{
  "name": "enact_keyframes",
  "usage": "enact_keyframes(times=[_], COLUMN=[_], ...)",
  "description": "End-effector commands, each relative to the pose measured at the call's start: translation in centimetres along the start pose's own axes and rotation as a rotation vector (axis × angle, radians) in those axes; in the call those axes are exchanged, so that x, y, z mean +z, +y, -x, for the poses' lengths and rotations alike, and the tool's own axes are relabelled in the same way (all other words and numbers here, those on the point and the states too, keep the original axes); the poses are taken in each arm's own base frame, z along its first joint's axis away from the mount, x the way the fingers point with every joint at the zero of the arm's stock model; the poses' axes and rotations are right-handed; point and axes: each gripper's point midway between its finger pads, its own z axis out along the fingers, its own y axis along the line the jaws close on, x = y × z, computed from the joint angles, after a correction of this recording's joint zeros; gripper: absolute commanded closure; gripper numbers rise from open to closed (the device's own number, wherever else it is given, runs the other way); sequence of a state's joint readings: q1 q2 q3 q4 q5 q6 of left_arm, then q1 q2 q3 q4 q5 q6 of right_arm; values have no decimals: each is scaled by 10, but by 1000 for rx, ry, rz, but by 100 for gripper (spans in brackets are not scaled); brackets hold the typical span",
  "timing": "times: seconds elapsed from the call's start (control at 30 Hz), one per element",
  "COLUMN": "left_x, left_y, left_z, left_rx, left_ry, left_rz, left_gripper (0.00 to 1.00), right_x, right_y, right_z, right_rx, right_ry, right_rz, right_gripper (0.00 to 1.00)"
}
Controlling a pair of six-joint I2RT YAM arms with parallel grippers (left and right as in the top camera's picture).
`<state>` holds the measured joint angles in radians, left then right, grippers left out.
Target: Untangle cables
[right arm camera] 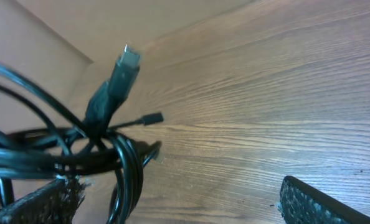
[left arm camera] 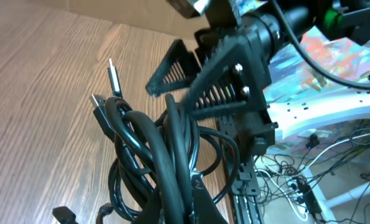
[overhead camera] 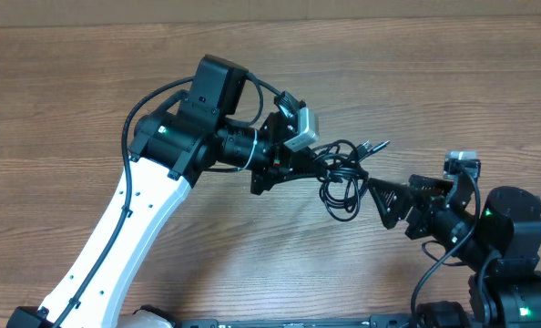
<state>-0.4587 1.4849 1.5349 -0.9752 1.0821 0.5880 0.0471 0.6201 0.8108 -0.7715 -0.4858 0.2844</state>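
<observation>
The cables (overhead camera: 341, 178) are a bunch of thin black looping cords at the table's middle, with small plugs sticking out toward the upper right. My left gripper (overhead camera: 311, 164) is shut on the bunch and holds it from the left. In the left wrist view the cables (left arm camera: 141, 143) run up from between my left gripper's fingers (left arm camera: 194, 199). My right gripper (overhead camera: 384, 205) is open, just right of the bunch. In the right wrist view the cables (right arm camera: 126, 162) loop beside the left finger of my wide-open right gripper (right arm camera: 179, 208), and a metal-tipped plug (right arm camera: 119, 71) points upward.
The wooden table (overhead camera: 88, 100) runs out of view to the left and right. The left wrist view shows the right gripper (left arm camera: 216, 74) just behind the bunch, and a rail with loose wires on the floor (left arm camera: 297, 180) past the table's edge. A wall or board (right arm camera: 42, 56) stands at the table's back.
</observation>
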Motion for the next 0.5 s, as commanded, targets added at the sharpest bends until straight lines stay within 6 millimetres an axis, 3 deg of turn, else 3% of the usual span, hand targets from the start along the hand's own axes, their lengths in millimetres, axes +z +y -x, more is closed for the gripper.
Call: enact_keyframes(times=[0.0, 0.2, 0.3, 0.47], left_x=[-9, -13, -20, -23], left_y=[-23, -39, -59, -64], left_z=[26, 41, 54, 56], left_rx=[115, 152, 185, 184], left_ry=[-82, -162, -243, -265], left_rz=[-56, -156, -269, -305], left_gripper=[96, 96, 96, 96], right_x=[1, 1, 1, -1], right_y=[5, 2, -9, -25], right_z=[-5, -8, -7, -7], right_rx=[-48, -67, -60, -47], right_ry=[19, 30, 24, 14], right_rz=[36, 23, -38, -130], right_gripper=[0, 0, 0, 0])
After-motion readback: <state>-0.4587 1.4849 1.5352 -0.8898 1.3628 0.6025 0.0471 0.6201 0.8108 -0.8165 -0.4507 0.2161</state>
